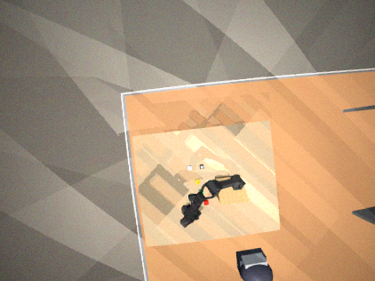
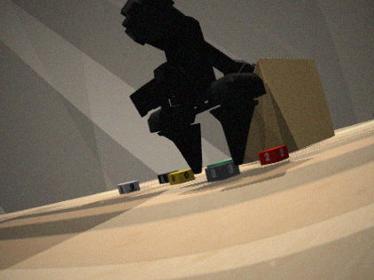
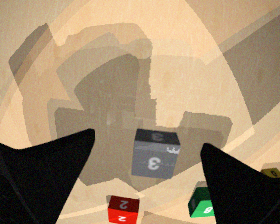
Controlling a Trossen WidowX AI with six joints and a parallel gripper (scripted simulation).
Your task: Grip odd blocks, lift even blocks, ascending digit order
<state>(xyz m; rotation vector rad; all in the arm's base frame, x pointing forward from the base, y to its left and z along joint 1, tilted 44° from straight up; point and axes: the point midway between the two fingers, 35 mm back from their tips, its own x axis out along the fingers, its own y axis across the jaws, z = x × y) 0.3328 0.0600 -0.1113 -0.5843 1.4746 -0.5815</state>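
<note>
My gripper (image 2: pixel 218 167) (image 3: pixel 149 142) is open and points down, with its fingertips on either side of the grey block (image 2: pixel 222 172) (image 3: pixel 155 160) showing 3, low over the table and not pressing on it. The red block (image 1: pixel 206 202) (image 2: pixel 274 155) (image 3: pixel 123 210) shows 2 and sits close by. The green block (image 2: pixel 220 162) (image 3: pixel 201 202) is beside the right finger in the wrist view; its digit is unclear. The yellow block (image 1: pixel 197 181) (image 2: pixel 181 176) (image 3: pixel 272 173) shows 0. A white block (image 1: pixel 189 168) (image 2: pixel 128 187) and a dark block (image 1: pixel 202 166) (image 2: pixel 167 177) stand farther off, digits unclear.
A tan box (image 1: pixel 234 196) (image 2: pixel 292 100) stands behind the red block, near the arm's base. The arm hides the grey block in the top view. The blocks stand on a pale wooden top (image 1: pixel 259 158), with strong shadows across it.
</note>
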